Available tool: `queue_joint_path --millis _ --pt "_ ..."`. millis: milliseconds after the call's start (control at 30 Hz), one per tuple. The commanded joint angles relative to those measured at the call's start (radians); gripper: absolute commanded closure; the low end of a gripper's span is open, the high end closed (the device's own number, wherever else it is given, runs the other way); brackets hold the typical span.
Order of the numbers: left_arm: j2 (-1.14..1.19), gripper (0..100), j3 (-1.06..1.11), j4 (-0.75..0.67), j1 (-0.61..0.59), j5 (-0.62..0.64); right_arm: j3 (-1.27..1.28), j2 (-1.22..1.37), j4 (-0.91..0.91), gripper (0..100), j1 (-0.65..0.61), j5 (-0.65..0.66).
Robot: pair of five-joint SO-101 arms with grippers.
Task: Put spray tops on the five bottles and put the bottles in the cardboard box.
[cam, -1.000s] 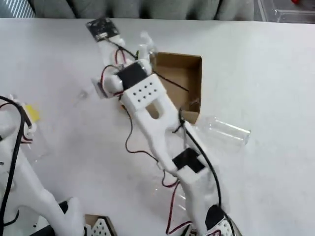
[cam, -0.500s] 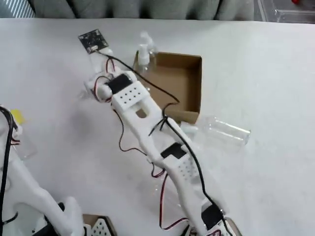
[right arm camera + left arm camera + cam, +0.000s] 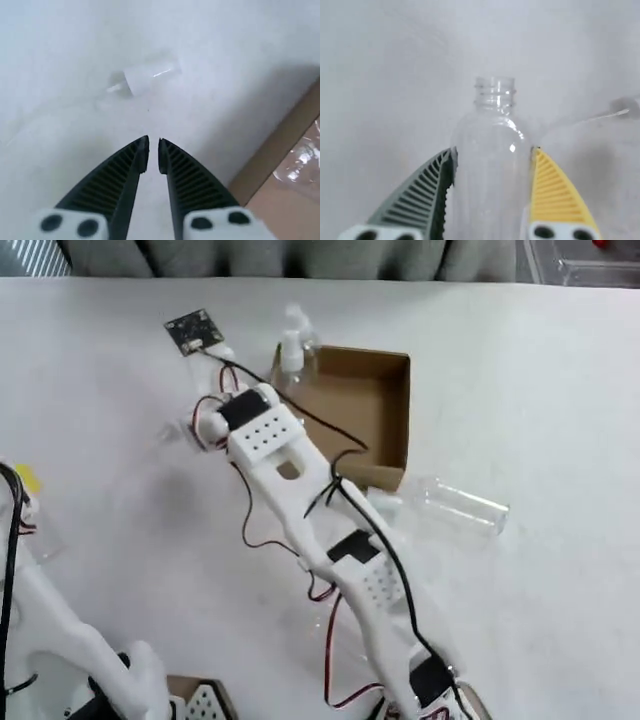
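Left end effector (image 3: 492,155): clamped on an uncapped clear bottle (image 3: 493,125), whose base is cut off below the fingers. Right end effector (image 3: 152,150): jaws nearly closed, holding nothing, low over the counter (image 3: 55,55). A faint white spray top (image 3: 148,75) lies ahead of its tips. The cardboard box (image 3: 287,155) is partly cut off beside it.

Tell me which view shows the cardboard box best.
The high view: the cardboard box is seen from above, with its open top, walls and floor laid out on the table. The right wrist view catches a brown corner of it, off to one side beyond the right end effector.
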Motion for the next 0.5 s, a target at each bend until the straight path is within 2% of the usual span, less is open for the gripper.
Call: queue_joint_path --millis 0,100,267,467 --pt "-0.035 98 -0.021 -0.032 -0.041 -0.009 -0.057 -0.013 -0.047 98.1 -0.002 0.011" --pt "-0.035 98 -0.021 -0.032 -0.067 -0.009 -0.052 0.016 -0.128 98.1 -0.004 0.011" --pt "-0.035 98 -0.021 -0.034 -0.108 -0.009 -0.057 0.028 -0.140 98.1 -0.008 0.011" --pt "-0.035 98 -0.012 -0.104 -0.173 -0.009 -0.057 0.027 -0.163 98.1 -0.021 0.003"
